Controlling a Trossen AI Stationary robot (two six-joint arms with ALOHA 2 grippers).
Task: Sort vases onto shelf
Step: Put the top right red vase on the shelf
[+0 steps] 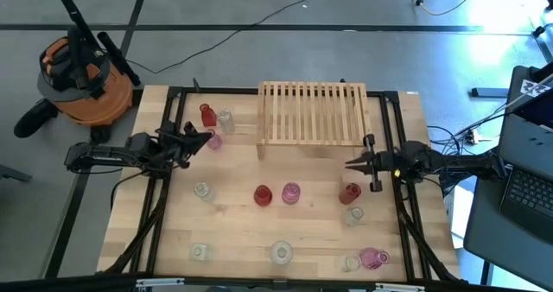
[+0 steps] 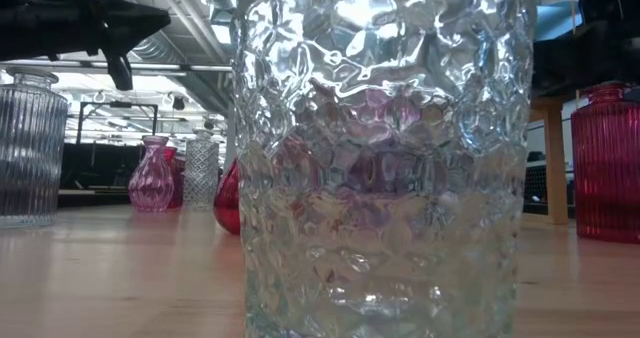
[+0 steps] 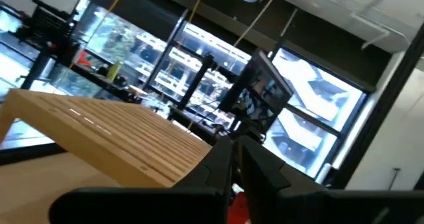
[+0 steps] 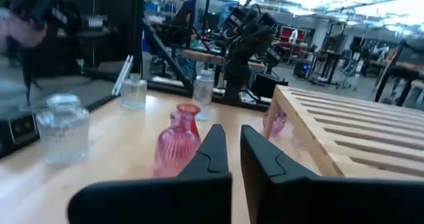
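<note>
I am seeing both grippers closed and empty beside the slatted light-wood shelf (image 1: pixel 312 112);
I am counting three red (image 1: pixel 263 194), three pink (image 1: pixel 290 193), six clear glass vases (image 1: pixel 282 253); left gripper (image 1: pixel 207 136), right gripper (image 1: pixel 349 163).

Vases (image 1: pixel 289 193) in front of empty shelf (image 1: pixel 312 113)

slatted wooden shelf (image 1: pixel 311 112) at table's far edge, seemingly empty, red, pink, clear vases (image 1: pixel 290 193) standing scattered before it
</note>
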